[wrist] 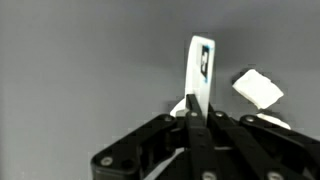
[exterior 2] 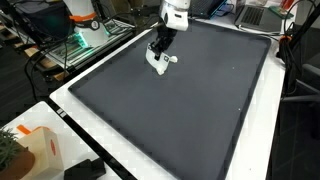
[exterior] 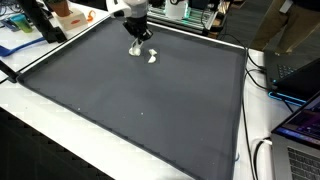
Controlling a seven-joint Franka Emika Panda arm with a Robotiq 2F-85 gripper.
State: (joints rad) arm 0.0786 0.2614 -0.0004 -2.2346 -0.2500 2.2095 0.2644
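My jaws are pinched tight on a broad, flat white piece [wrist: 200, 70]. In the wrist view it runs out from the tips toward 12 o'clock, its long axis in line with them. A second white piece [wrist: 258, 88], possibly a small block, lies on the dark surface [wrist: 80, 60] at 2 o'clock, apart from the first.

Honestly I'm not finding any readable text anywhere. The white piece [wrist: 200, 75] mid-frame in the wrist view is showing a dark mark near its top, but it's coming through too blurry.
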